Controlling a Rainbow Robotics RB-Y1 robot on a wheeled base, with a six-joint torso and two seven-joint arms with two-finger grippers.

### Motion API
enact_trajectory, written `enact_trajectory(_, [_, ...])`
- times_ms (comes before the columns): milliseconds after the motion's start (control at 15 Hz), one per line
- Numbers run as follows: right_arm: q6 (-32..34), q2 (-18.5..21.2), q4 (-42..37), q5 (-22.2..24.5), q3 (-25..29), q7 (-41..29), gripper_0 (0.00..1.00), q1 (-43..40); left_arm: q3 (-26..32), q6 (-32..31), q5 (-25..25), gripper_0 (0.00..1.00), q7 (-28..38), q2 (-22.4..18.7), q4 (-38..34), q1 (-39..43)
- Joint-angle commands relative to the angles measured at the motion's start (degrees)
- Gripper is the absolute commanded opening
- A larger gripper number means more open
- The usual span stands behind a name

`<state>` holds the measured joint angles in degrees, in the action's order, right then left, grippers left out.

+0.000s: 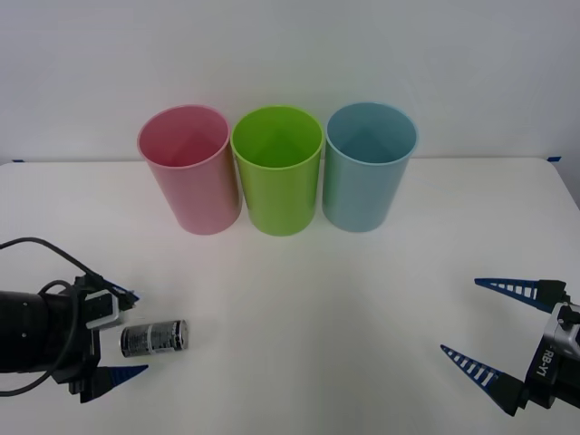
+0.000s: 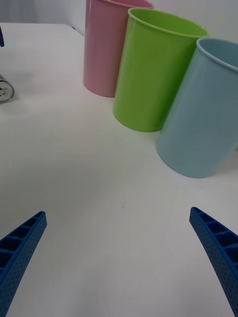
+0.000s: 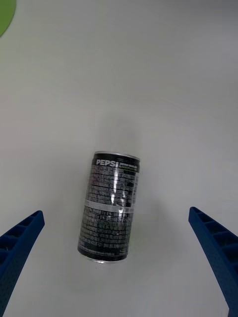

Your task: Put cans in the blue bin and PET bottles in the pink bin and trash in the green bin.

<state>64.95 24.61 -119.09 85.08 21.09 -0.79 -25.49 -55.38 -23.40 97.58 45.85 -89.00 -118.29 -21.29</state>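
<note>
A small black Pepsi can [image 1: 168,336] lies on its side on the white table at the front left. My left gripper [image 1: 140,333] is open above the can, one blue finger on either side and neither touching it. In the left wrist view the can [image 3: 111,205] lies between the spread fingers of the left gripper [image 3: 116,212]. At the back stand the pink bin [image 1: 188,168], the green bin [image 1: 276,168] and the blue bin [image 1: 369,163] in a row, all upright. My right gripper [image 1: 460,315] hangs open at the front right, holding nothing.
The white table [image 1: 317,308] stretches bare between the can and the bins. The right wrist view looks across it at the pink bin [image 2: 106,49], green bin [image 2: 153,74] and blue bin [image 2: 203,114], with the can's silver end [image 2: 4,91] at the edge.
</note>
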Motion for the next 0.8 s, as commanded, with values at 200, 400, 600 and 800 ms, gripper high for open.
enact_trajectory(200, [0.00,0.00,0.00,0.00,0.00,0.00,1.00,0.00,-8.16,0.03,-0.19,1.00,0.38,3.92,6.84,-9.65])
enact_trajectory(400, [0.00,0.00,0.00,0.00,0.00,0.00,1.00,0.00,-10.71,0.03,-0.02,1.00,0.82,4.45,8.25,-11.84])
enact_trajectory(600, [0.00,0.00,0.00,0.00,0.00,0.00,1.00,0.00,-12.73,0.03,-0.37,1.00,1.26,3.92,8.25,-13.60])
enact_trajectory(800, [0.00,0.00,0.00,0.00,0.00,0.00,1.00,0.00,-13.17,0.03,-0.37,1.00,1.35,4.19,9.13,-13.51])
